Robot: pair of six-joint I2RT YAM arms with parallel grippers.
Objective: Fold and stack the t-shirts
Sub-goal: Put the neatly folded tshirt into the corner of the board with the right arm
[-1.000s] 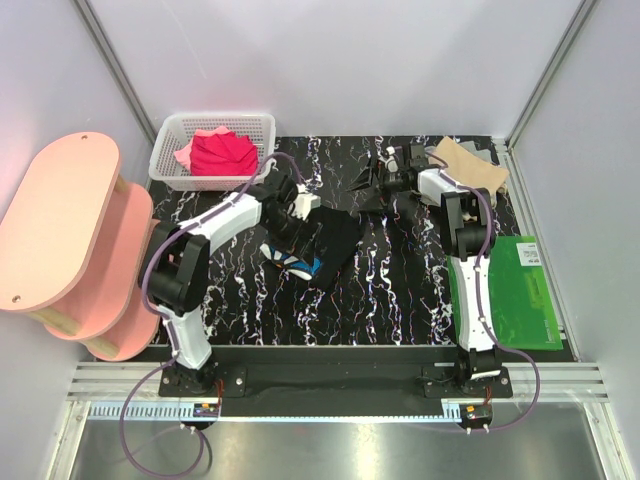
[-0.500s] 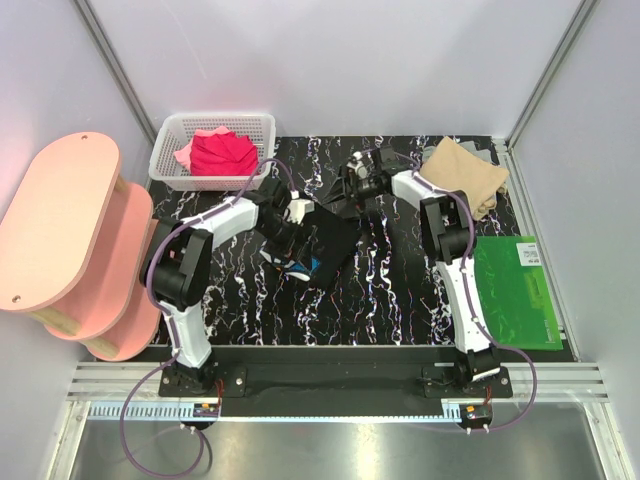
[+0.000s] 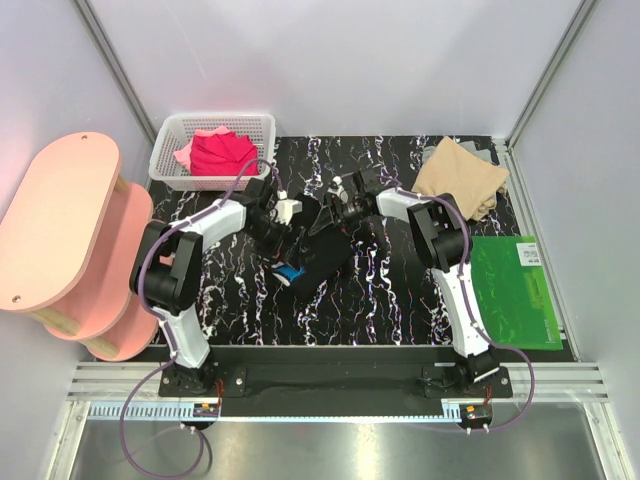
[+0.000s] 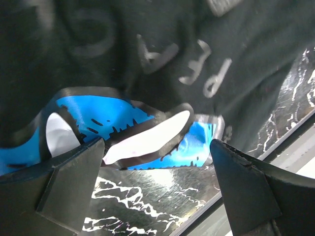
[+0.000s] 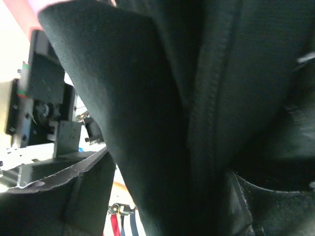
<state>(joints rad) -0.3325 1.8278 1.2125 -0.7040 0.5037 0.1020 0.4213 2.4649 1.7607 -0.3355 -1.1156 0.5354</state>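
In the left wrist view the black t-shirt (image 4: 246, 34) bears grey letters (image 4: 197, 61) printed on a slant. Shapes like A, R and P can be made out, but no whole word. The green board (image 3: 505, 295) carries a small white label (image 3: 527, 255) — too small to read.

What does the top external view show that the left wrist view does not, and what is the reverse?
Only top external: the white basket holding a red shirt and a pink shirt, the tan shirt, the green board, the pink shelf. Only left wrist: grey lettering on the black shirt. Both: that black shirt, its blue-and-white print, the marbled table, and the left gripper, open.
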